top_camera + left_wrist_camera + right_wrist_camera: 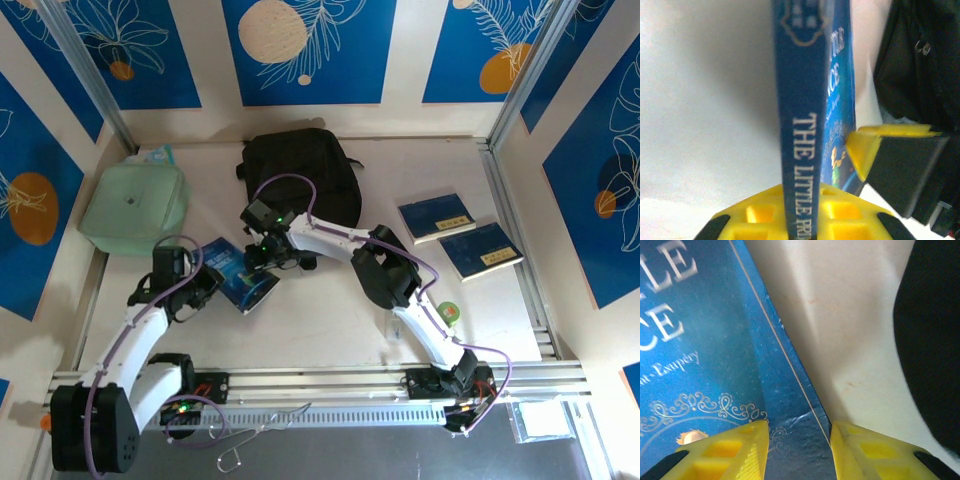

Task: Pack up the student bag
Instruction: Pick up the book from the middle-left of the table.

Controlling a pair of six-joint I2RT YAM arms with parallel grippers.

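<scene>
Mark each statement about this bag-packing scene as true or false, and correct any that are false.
1. The left gripper is shut on a blue book with "The Little" readable on its spine. True.
2. The student bag is pale green. False: the bag is black. The pale green thing is the lidded container to its left.
3. Two other blue books lie flat on the table to the right of the bag. True.
4. The blue book is inside the bag. False: it is outside, on the near side of the bag, with the right gripper at its edge but not yet gripping it.
</scene>
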